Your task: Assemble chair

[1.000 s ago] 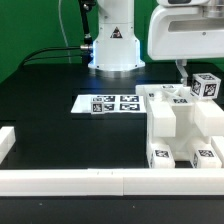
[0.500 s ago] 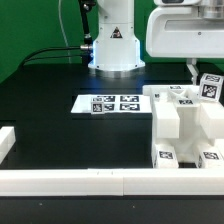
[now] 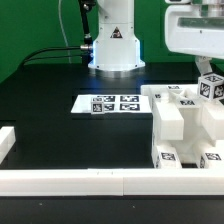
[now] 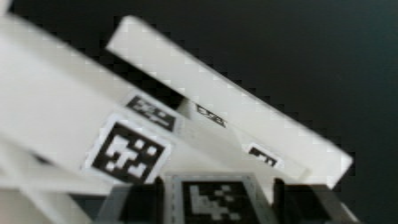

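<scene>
The claw (image 3: 206, 75) grips a small tagged chair piece (image 3: 210, 87) over the clustered chair parts (image 3: 180, 125) on the black tabletop (image 3: 60, 125); the marker board (image 3: 108, 103) lies just beside them.

Chair (image 3: 185, 125): seemingly smooth, matt plastic

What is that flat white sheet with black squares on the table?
It is the marker board, a thin flat white sheet bearing four black-and-white square tags, two rows of two. It lies flat on the black table before the robot's base, at the exterior view's left of the white chair parts. A small tagged block rests on it; whether it touches those parts is unclear.
</scene>
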### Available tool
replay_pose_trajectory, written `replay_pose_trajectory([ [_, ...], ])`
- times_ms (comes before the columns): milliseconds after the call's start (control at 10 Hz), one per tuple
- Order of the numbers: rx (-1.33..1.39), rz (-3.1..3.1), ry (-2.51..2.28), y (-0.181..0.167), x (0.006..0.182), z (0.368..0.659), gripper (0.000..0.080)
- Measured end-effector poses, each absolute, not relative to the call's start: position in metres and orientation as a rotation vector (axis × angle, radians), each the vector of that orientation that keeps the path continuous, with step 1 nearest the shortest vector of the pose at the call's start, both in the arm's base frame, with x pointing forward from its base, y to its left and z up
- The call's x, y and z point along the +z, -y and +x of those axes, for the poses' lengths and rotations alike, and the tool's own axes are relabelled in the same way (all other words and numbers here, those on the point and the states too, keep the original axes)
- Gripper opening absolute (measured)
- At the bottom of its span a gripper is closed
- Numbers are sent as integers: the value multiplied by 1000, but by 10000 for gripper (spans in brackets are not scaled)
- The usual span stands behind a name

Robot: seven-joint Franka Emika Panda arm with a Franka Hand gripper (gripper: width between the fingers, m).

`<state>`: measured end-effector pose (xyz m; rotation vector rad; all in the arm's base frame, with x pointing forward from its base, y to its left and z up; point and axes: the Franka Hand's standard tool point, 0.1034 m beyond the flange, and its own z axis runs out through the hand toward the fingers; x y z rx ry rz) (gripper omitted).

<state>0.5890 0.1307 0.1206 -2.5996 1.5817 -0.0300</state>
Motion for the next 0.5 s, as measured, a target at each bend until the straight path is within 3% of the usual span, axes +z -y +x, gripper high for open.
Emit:
replay_pose_trajectory([
  [300,-43,-2321,-1889,-131,120,593,285],
  [400,-43,-2325,-1885,-131,120,593,338],
  [500,-45,-2348,-1857,-131,120,593,473],
])
